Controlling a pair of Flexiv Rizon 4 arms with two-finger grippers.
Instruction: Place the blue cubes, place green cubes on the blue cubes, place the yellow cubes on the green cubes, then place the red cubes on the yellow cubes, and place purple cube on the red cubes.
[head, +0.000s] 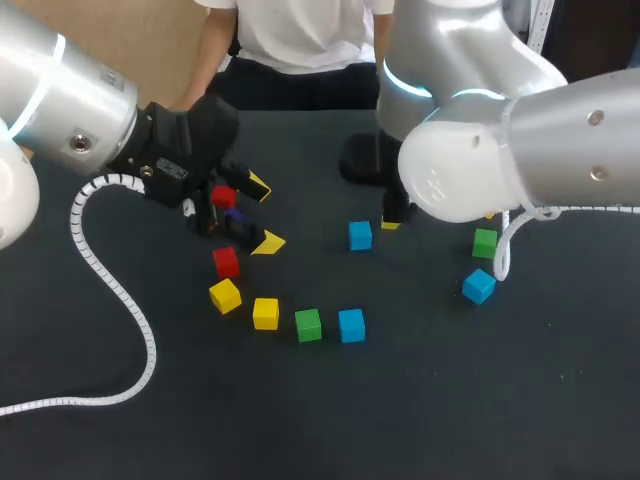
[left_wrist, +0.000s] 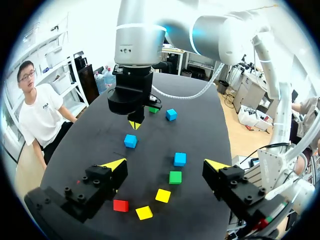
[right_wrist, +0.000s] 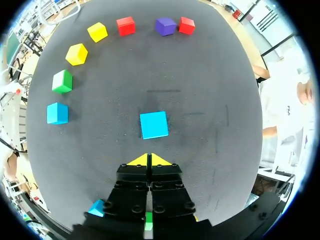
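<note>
Dark table (head: 420, 420) — cubes (head: 308, 325) mid-surface, well off edges

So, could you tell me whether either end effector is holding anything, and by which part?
Nothing is held. The left end effector is open and empty; the right end effector is shut on nothing.

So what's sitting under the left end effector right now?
A red cube and the purple cube lie beneath the left end effector, in line with the gap between its open fingers. Its body covers part of each; anything further under it is hidden.
</note>
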